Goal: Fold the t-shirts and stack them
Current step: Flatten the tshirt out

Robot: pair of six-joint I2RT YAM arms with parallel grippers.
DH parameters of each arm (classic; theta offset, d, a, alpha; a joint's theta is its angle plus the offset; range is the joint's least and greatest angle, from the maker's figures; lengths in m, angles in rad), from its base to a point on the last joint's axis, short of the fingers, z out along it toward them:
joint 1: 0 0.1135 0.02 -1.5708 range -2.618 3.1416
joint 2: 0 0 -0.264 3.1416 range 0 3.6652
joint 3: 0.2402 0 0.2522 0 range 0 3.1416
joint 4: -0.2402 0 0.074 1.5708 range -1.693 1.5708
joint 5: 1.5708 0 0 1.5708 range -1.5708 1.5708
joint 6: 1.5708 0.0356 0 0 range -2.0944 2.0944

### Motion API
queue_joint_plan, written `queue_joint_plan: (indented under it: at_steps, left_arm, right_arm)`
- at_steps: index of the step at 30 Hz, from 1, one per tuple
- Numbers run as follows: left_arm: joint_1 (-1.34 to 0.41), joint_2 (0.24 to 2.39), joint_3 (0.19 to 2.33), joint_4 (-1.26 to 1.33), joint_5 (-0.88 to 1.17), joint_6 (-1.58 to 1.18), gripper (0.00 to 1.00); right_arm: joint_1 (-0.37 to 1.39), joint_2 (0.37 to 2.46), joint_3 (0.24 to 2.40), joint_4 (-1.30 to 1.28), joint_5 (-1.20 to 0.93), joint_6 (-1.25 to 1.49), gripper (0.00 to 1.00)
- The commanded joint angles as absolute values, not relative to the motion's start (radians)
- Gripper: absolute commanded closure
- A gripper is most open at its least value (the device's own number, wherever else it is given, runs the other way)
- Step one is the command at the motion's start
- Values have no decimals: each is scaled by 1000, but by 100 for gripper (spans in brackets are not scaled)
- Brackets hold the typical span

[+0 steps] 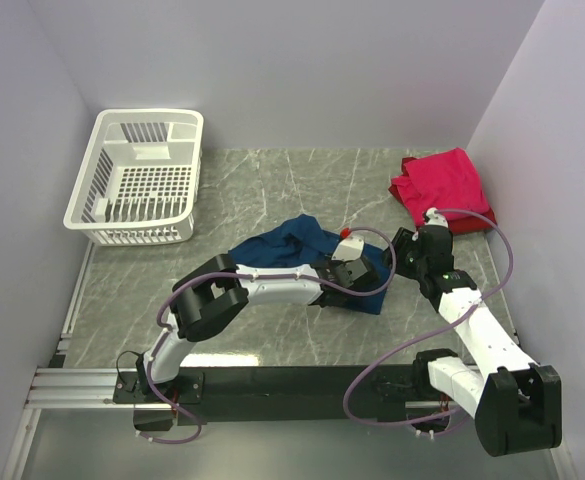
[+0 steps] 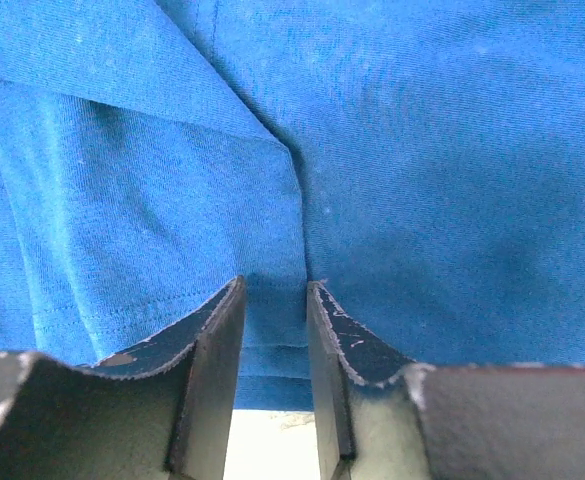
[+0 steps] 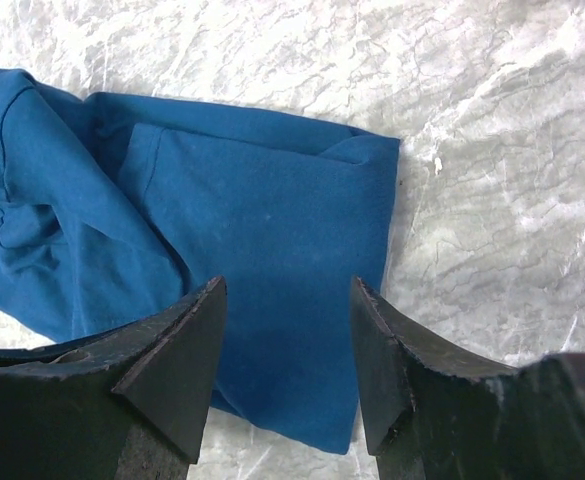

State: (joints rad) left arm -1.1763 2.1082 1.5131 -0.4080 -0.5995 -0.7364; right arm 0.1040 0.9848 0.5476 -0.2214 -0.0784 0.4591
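A grey marble-patterned table (image 1: 272, 190) is filling most of the top view, with pale walls closing it in on three sides. A white slotted plastic basket (image 1: 132, 236) is sitting in the upper left of that frame, against the wall and well apart from the cloth.

A large navy blue soft cloth t-shirt (image 1: 282, 245) is lying crumpled in the middle of the frame, partly folded over on itself. A small red-and-white part of the left arm is showing at its upper right edge.

In the upper right, a folded pinkish-red t-shirt (image 1: 442, 185) is resting on a darker red t-shirt (image 1: 409, 163), which is peeking out at the edges. Both are lying close to the right wall.

The left gripper (image 1: 362, 272) is reaching across the blue shirt to its right end. In the left wrist view the blue shirt (image 2: 422, 180) is filling the frame, and the left gripper (image 2: 272, 290) is holding its fingers a narrow gap apart with the hem crossing that gap. Whether it is pinching the cloth I cannot tell.

The right gripper (image 1: 404, 248) is hovering just beside the shirt's right end. In its wrist view the right gripper (image 3: 287, 285) is standing with fingers spread wide above a folded corner of the blue shirt (image 3: 262, 220), with nothing between them.
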Motion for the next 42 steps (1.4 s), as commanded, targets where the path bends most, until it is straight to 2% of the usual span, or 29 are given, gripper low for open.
queue_joint_plan:
  at_steps: [1,14,15,16,17,22,26,35,42]
  left_arm:
    - [-1173,2074,1513,-391,-607,-768,64]
    - [-1177,2079,1491,-362,-566,-742,78]
    - [-1177,2076,1491,-362,-572,-739,91]
    - [-1175,2069,1494,-367,-578,-741,98]
    - [-1175,2065,1496,-370,-584,-741,99]
    - [-1170,2026,1540,-416,-649,-724,99]
    - [-1123,1919,1531,-437,-658,-704,100]
    - [-849,1594,1319,-385,-615,-680,100]
    - [-695,1516,1235,-388,-583,-660,99]
  right_arm:
    - [98,977,535,-175,-86,448,41]
    - [98,988,534,-169,-92,446,41]
    - [98,989,534,-170,-92,446,41]
    - [98,988,535,-170,-94,446,41]
    - [97,988,534,-170,-94,446,41]
    - [101,991,541,-179,-75,440,41]
    - [176,980,577,-233,46,430,43]
    - [350,1025,603,-161,15,500,44]
    - [537,1205,695,-101,34,545,44]
